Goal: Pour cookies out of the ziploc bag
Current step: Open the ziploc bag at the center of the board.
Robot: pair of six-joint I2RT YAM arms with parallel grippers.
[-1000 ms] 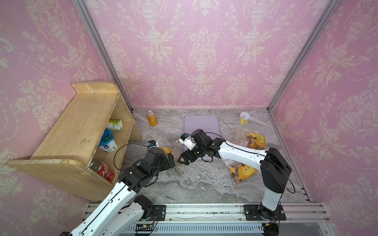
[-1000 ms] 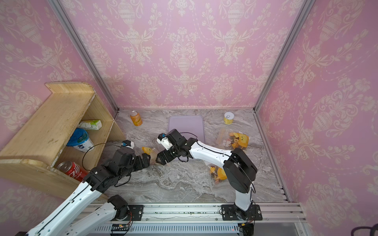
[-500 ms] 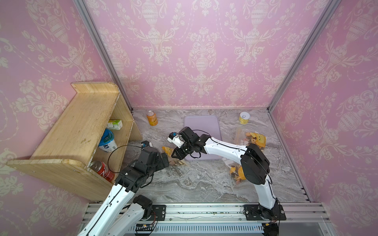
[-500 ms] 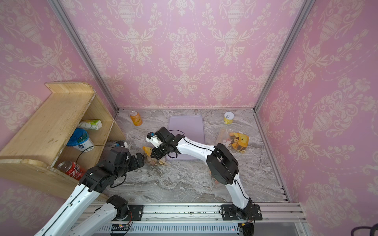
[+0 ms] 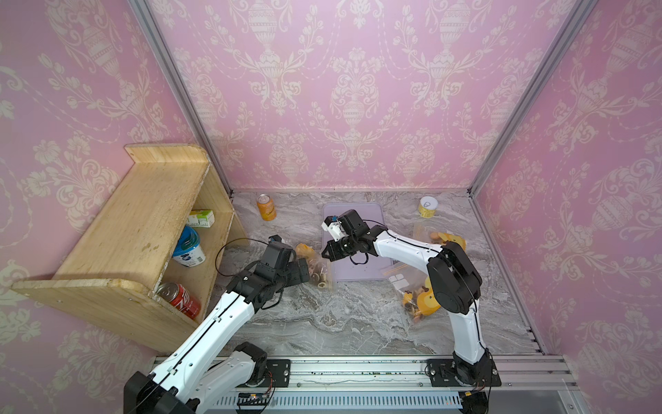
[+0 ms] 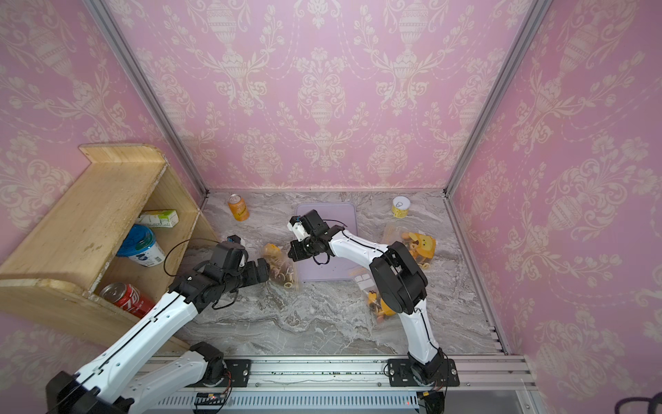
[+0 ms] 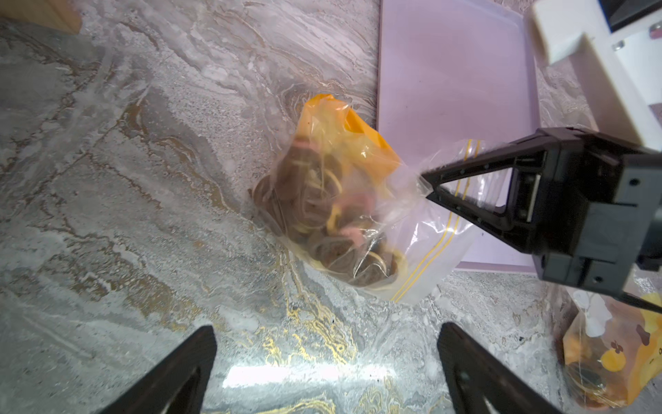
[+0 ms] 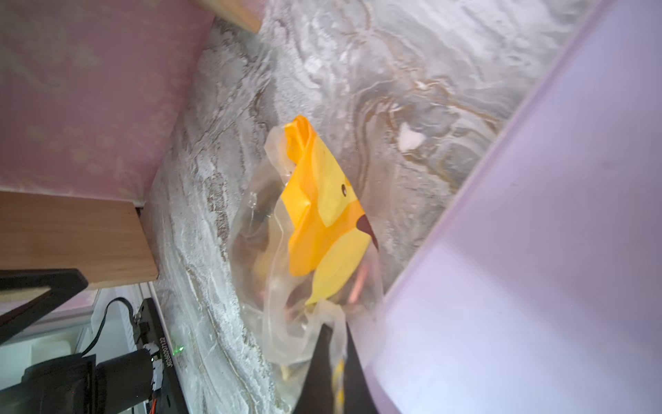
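Bag (image 7: 358, 222) | right jaws clamped on its edge | left jaws wide, empty

A lab test cell dressed as a home: pink damask wallpaper panels (image 5: 351, 89) in aluminium framing (image 5: 181, 93), a marble-print desk (image 5: 340, 322), and a metal mounting rail (image 5: 358, 374) at 6 o'clock.
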